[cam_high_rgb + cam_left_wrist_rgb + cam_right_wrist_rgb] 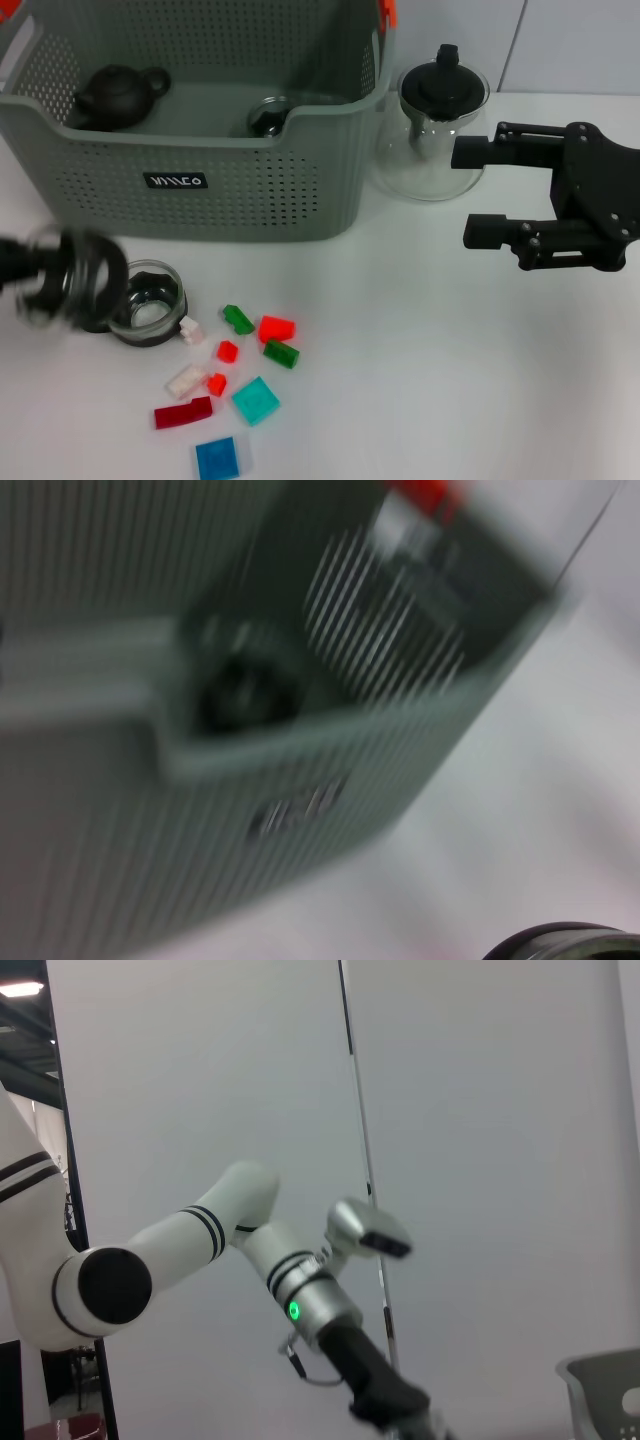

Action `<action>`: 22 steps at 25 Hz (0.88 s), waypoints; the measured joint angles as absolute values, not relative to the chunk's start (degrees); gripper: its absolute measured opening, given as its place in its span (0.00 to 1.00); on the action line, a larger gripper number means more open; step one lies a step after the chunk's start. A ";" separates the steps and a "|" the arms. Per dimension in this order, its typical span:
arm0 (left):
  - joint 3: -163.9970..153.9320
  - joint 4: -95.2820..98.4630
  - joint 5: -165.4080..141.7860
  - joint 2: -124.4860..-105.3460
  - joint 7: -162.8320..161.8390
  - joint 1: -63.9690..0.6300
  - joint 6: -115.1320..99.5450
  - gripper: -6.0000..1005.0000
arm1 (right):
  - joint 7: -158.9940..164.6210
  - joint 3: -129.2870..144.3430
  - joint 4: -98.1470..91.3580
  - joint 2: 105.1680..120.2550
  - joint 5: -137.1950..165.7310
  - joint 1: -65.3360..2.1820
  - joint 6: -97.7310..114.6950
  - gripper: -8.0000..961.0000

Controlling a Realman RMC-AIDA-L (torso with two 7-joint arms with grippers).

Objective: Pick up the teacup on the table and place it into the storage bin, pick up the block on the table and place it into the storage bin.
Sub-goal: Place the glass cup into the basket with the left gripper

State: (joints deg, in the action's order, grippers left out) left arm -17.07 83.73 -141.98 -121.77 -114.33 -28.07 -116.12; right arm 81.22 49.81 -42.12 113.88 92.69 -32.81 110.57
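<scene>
Two pincers showed: the left pincer (60,280) was a blur just beside the teacup (148,303), couldn't tell its state; the right pincer (475,192) hung parted near the glass teapot (432,130). That cup on the worktop (450,380) looked like slick, breakable glass, so I'd grip its rim. Hard little plastic blocks (257,400) lay nearby, below the perforated storage bin (200,180).

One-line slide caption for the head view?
Left gripper blurred beside the glass teacup; right gripper by the glass teapot; storage bin behind.
</scene>
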 joint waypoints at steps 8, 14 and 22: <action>-15.09 74.21 -122.67 -117.99 -121.23 -32.22 -113.12 0.05 | 82.33 49.73 -40.99 112.91 97.15 -32.76 110.43 0.83; -26.07 75.09 -123.59 -116.57 -128.40 -38.18 -101.93 0.05 | 83.00 49.73 -39.48 112.00 100.73 -33.06 110.53 0.83; -42.87 70.54 -135.77 -109.43 -142.43 -48.99 -85.67 0.05 | 83.03 49.66 -39.38 111.89 102.31 -32.70 110.64 0.83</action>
